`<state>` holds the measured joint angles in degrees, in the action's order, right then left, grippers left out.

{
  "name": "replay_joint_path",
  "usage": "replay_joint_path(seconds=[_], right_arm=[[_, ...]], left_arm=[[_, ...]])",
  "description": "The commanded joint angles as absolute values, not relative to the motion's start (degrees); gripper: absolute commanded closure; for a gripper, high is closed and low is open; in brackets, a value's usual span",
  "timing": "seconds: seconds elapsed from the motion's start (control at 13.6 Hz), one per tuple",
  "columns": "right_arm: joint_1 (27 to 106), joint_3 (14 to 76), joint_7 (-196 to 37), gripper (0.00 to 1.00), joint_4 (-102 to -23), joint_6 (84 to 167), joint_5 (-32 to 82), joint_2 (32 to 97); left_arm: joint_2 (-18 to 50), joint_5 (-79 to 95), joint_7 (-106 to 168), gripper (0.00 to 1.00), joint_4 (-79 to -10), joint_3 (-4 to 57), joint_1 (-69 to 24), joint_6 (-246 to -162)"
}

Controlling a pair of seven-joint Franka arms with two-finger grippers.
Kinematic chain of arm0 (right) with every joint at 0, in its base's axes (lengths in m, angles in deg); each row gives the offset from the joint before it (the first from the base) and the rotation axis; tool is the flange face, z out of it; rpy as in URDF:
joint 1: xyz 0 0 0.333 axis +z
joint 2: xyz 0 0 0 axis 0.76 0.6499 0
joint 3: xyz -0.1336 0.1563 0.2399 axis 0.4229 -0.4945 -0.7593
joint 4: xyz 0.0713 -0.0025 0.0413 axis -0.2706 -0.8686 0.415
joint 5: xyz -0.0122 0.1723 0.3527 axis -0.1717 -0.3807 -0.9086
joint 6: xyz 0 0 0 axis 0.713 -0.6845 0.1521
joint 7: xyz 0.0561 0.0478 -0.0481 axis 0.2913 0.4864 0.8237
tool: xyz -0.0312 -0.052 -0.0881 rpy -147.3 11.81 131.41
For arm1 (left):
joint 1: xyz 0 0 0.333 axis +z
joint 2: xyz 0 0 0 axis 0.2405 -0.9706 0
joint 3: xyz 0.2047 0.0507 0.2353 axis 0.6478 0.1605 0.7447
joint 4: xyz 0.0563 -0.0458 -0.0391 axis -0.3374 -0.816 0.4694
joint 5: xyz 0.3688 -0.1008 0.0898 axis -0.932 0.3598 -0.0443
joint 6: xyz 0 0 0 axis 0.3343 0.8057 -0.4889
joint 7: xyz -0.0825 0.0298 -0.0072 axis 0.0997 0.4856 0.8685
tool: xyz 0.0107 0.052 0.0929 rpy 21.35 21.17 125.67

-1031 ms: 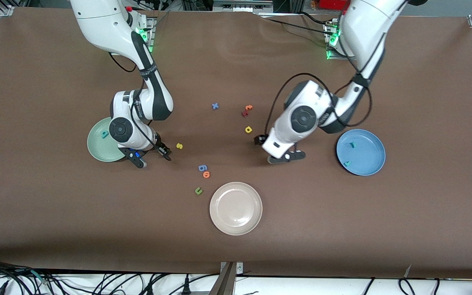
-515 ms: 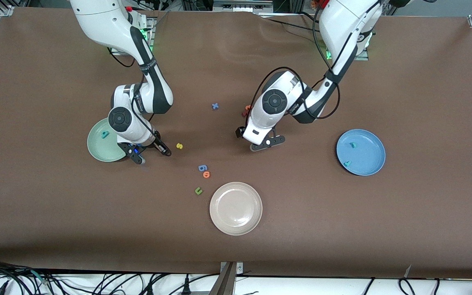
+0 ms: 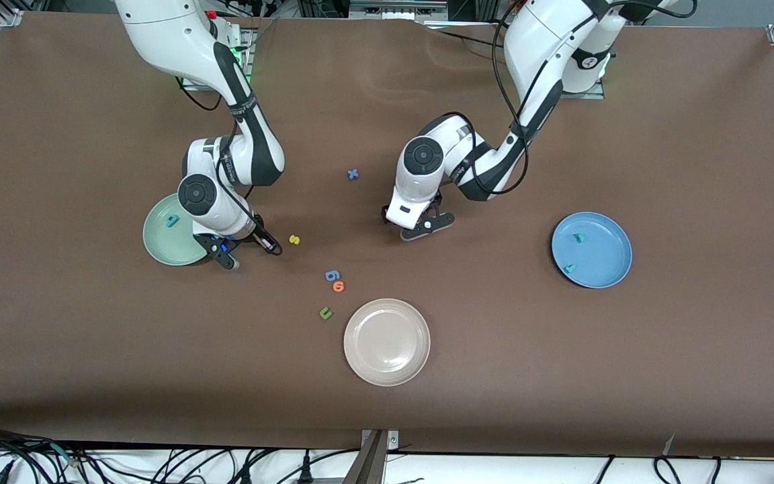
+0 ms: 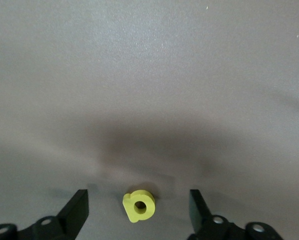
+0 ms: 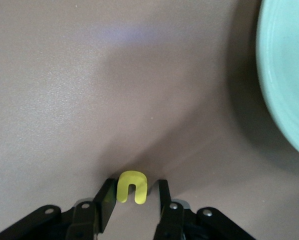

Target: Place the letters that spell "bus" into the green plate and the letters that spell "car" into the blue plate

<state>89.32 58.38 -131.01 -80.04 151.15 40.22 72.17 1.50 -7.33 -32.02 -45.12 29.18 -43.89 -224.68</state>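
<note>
Brown cloth covers the counter (image 3: pixel 562 376). The right end effector (image 5: pixel 134 200), beside the green plate (image 3: pixel 158 245), is closing on the yellow u (image 5: pixel 132 186); the left end effector (image 4: pixel 139 212) straddles the yellow a (image 4: pixel 139 205) with fingers spread, untouched. Blue plate (image 3: pixel 602 265) holds two teal letters.

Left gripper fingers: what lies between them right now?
The yellow a lies on the table between the left gripper's open fingers, untouched by either, as the left wrist view shows.
</note>
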Motion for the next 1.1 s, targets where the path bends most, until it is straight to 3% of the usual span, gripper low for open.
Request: replay_joint_path(seconds=[0.0, 0.22, 0.66, 1.03], right_arm=[[89.54, 58.08, -129.23, 0.72, -82.06, 151.53, 39.45, 71.44], [89.54, 58.17, -129.05, 0.8, -82.06, 151.27, 39.45, 71.53], [89.54, 58.43, -129.05, 0.8, -80.57, 147.59, 39.72, 70.75], [89.54, 63.17, -125.82, 0.8, -78.46, 135.3, 41.74, 65.92]], left_arm=[[1.44, -9.01, -34.22, 0.36, -45.14, 29.75, -44.85, -225.07], [1.26, -9.1, -34.22, 0.45, -45.14, 29.75, -45.03, -225.07], [0.56, -9.1, -34.22, 0.51, -45.05, 29.75, -45.03, -225.07], [0.47, -9.1, -34.3, 0.77, -45.05, 29.75, -45.03, -224.98]])
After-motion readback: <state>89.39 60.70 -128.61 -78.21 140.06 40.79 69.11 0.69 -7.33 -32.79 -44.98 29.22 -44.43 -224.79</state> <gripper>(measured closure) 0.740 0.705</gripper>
